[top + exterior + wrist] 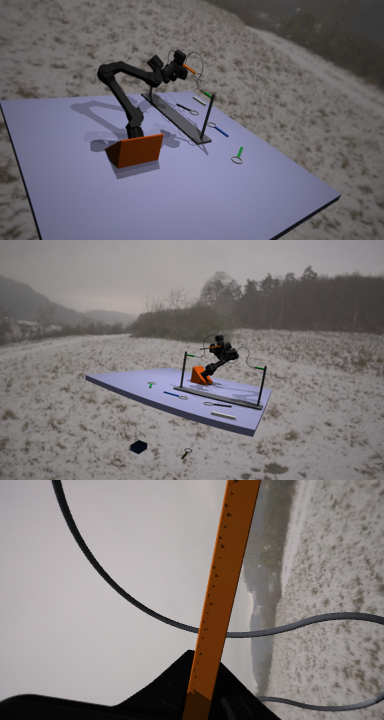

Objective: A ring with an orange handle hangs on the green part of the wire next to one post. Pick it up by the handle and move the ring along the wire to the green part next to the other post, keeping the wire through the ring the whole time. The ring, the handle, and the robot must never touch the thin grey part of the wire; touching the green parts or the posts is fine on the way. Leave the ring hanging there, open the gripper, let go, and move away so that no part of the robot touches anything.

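My gripper [184, 65] [218, 346] [198, 659] is shut on the orange handle [189, 68] [214, 347] [225, 580] and holds it high above the table. The handle's ring [195, 76] [201, 348] sits around the thin grey wire [201, 63] [125, 597], on the stretch that runs down to the green part [207, 94] [190, 355] by the near post [207, 116] [183, 370]. The other post [150, 93] [261, 385] carries its own green part [259, 368]. The ring is out of sight in the wrist view. I cannot tell whether the ring touches the wire.
The posts stand on a dark base plate [175, 116] [218, 397]. Loose rings with black [184, 107], blue [221, 131] and green [240, 151] handles and a white bar [199, 100] lie on the table [198, 198]. An orange block [135, 151] stands by the arm's base.
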Robot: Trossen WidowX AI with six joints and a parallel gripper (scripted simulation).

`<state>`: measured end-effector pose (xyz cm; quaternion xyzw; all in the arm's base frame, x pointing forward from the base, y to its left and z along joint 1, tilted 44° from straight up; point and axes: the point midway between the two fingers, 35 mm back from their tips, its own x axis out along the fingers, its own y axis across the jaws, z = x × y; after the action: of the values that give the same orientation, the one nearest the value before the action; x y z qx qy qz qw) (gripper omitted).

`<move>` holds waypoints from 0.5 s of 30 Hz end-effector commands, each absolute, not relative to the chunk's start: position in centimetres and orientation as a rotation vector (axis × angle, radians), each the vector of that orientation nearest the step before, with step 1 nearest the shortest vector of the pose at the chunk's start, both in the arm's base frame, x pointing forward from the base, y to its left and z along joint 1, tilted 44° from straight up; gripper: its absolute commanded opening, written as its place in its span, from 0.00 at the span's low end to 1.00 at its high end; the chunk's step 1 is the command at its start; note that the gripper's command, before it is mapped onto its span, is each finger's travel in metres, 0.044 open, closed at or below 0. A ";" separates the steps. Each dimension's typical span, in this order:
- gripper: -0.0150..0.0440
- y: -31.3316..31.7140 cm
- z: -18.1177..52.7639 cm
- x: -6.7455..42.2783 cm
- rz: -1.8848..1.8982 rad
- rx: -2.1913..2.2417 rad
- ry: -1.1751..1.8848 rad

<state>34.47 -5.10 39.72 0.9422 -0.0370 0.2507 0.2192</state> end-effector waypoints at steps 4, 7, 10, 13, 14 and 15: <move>0.00 -4.5 39.6 34.4 0.701 2.606 -0.111; 0.00 -4.0 39.4 34.4 0.698 2.589 -0.104; 0.00 -3.4 39.1 34.5 0.691 2.559 -0.092; 0.00 -2.7 38.7 34.5 0.683 2.521 -0.077; 0.00 -2.5 38.6 34.6 0.680 2.506 -0.072; 0.00 -2.2 38.4 34.6 0.676 2.490 -0.066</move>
<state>34.59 -2.89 38.84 0.9333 -0.0273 0.2518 0.2546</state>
